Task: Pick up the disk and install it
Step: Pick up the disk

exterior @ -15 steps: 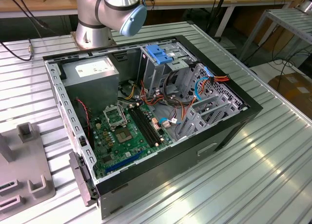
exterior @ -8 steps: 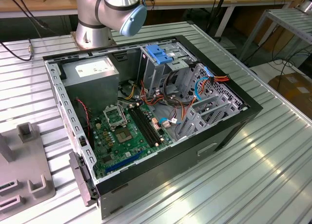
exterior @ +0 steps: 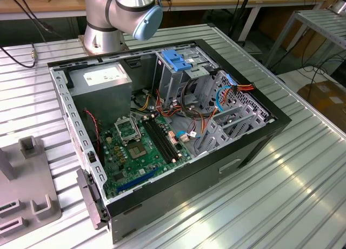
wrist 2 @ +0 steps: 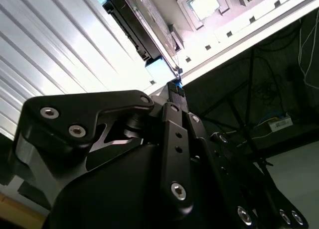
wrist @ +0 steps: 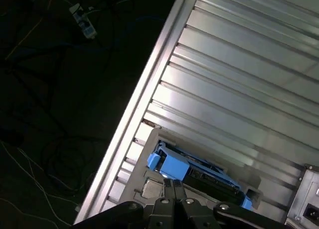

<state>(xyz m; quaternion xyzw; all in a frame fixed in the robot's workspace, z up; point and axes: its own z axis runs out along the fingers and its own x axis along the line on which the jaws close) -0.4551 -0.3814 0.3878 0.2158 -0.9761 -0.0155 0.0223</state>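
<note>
disk (wrist: 209, 180) near table (wrist: 239, 89) edge; hand (wrist: 174, 186) well above

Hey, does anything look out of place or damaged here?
Nothing stands out. The computer case lies open, cables loose inside; the disk sits near the table edge with the gripper well above it.

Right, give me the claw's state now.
Claw: closed; it is well above the disk.
</note>
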